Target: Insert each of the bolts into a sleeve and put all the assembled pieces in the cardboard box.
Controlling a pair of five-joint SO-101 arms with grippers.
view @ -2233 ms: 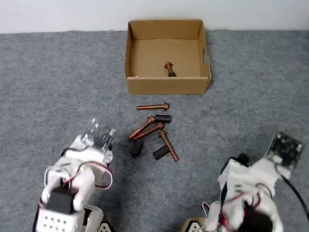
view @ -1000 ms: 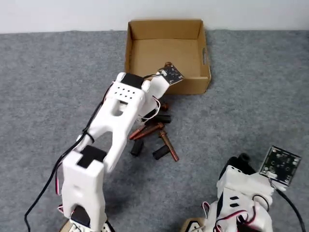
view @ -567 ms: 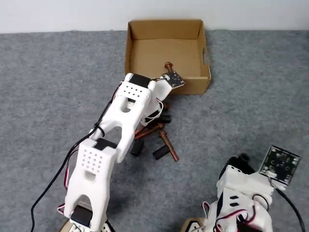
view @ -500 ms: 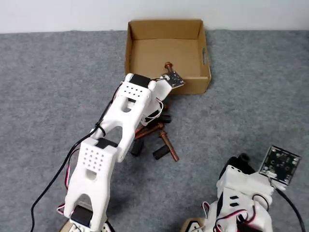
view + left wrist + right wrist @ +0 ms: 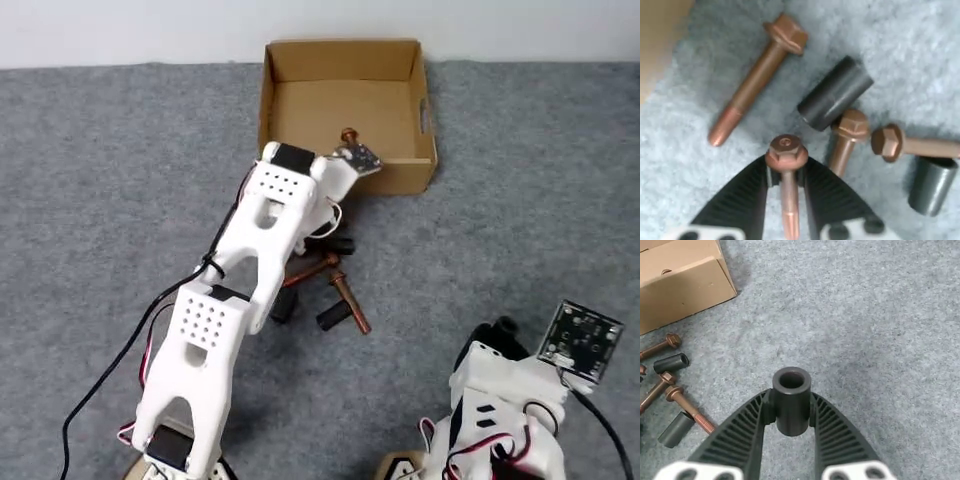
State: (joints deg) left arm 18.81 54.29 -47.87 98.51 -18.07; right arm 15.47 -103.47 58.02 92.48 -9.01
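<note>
Grey surface (image 5: pixel 520 200) carries everything; left arm (image 5: pixel 260 240) stretched out over the heap of parts just in front of the cardboard box (image 5: pixel 345 180); right arm (image 5: pixel 510 400) folded back at the near edge, well apart from the heap; box open-topped, one copper bolt head (image 5: pixel 348 135) visible inside near its front wall, probably a finished piece; right tool (image 5: pixel 791 410) clamped on a black sleeve (image 5: pixel 791 400), bore facing outward, likely presented so a shank can enter; left tool (image 5: pixel 786 165) closed around a bolt (image 5: pixel 787 150) just below its head, head pointing away, a grip that leaves the tip hidden; whether this bolt is off the surface, cannot tell; beside it three loose sleeves (image 5: pixel 835 100) and three loose bolts (image 5: pixel 757 77), some touching, waiting their turn.
</note>
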